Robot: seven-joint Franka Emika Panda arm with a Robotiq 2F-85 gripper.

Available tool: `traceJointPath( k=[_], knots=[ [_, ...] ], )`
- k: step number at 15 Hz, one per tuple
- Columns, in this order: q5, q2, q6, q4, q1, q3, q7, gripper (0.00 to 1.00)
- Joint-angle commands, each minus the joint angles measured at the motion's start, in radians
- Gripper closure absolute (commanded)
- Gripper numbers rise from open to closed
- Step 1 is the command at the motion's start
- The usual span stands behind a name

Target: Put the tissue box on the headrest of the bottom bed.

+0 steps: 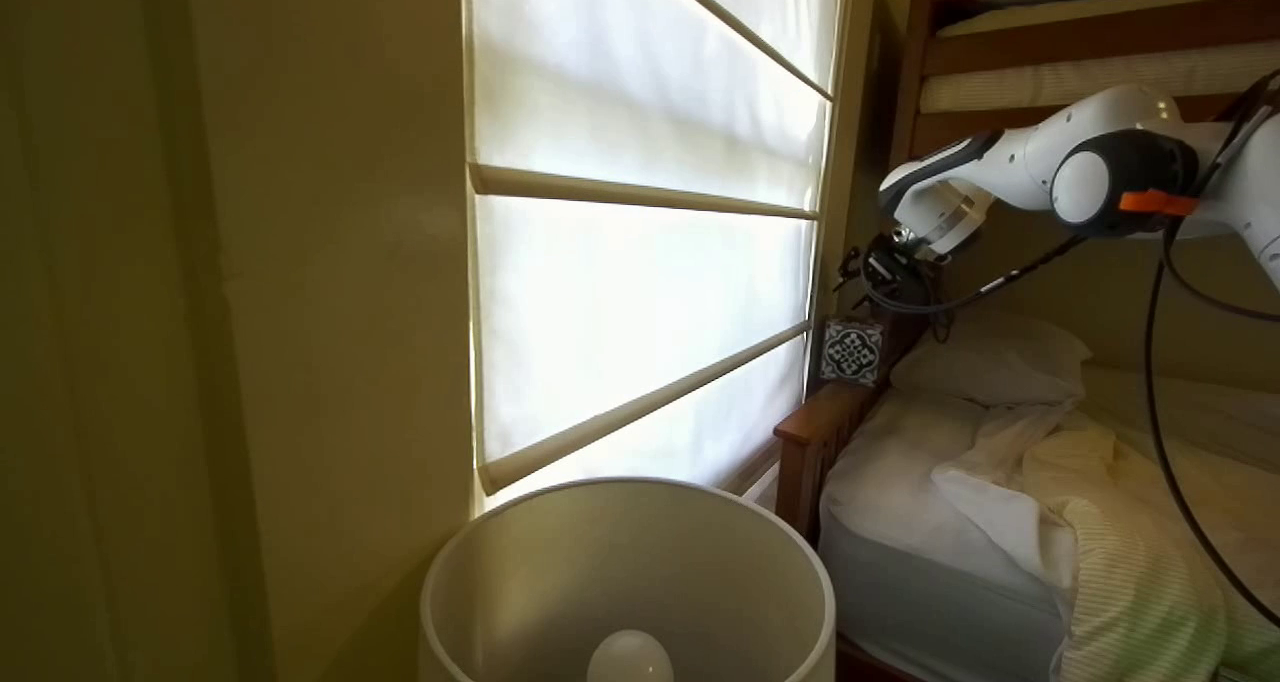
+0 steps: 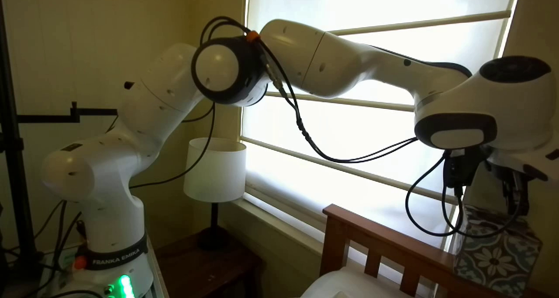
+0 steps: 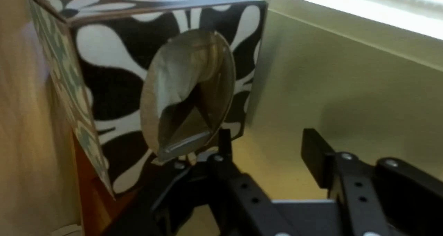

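Tissue box (image 2: 498,258) sits on the headrest (image 2: 388,233) below the arched arm (image 2: 301,57), whose downturned claw (image 3: 270,151) is spread.

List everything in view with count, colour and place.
Walls: at least two, yellowish, in the background
Blind: one, white, on one wall
Bottom bed: one, brown frame, beside the blind
Headrest: one, brown, end of the bottom bed
Tissue box: one, dark-and-white, on the headrest
Pillow: one seen, white, near the headrest
Bedding: uncounted, pale yellowish, on the bottom bed
Upper bunk: one, brown, above the bottom bed
Table: one, brown, in the corner
Lamp: one, white shade, on the table
Bulb: one, white, inside the lamp
Pole: one, black, left edge of an exterior view
Arm: one, white and black, extended toward the headrest
Cables: several, black, along the arm
Claw: one, black, open, close to the tissue box
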State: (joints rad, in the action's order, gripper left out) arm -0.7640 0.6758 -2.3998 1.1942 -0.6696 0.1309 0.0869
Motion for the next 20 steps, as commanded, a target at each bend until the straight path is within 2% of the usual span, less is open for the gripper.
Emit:
traceJointPath(
  k=[1,2,3,7,10,12,15,18,19,20],
  knots=[
    [-0.019,0.015,-0.013,-0.036,-0.010,-0.011,-0.011,0.12],
    [-0.021,0.009,-0.019,-0.032,-0.010,-0.012,-0.013,0.05],
    [-0.020,0.002,-0.025,-0.027,-0.009,-0.011,-0.013,0.01],
    [0.086,-0.102,0.008,0.095,0.034,0.073,0.060,0.00],
    [0.212,-0.232,0.102,0.230,0.063,0.160,0.089,0.00],
    [0.313,-0.316,0.165,0.319,0.084,0.209,0.048,0.00],
    [0.439,-0.457,0.266,0.454,0.094,0.241,-0.059,0.00],
    [0.576,-0.587,0.319,0.572,0.103,0.257,-0.139,0.00],
    [0.600,-0.612,0.310,0.596,0.106,0.261,-0.142,0.00],
    [0.534,-0.503,0.320,0.472,0.089,0.259,-0.115,0.00]
  ],
)
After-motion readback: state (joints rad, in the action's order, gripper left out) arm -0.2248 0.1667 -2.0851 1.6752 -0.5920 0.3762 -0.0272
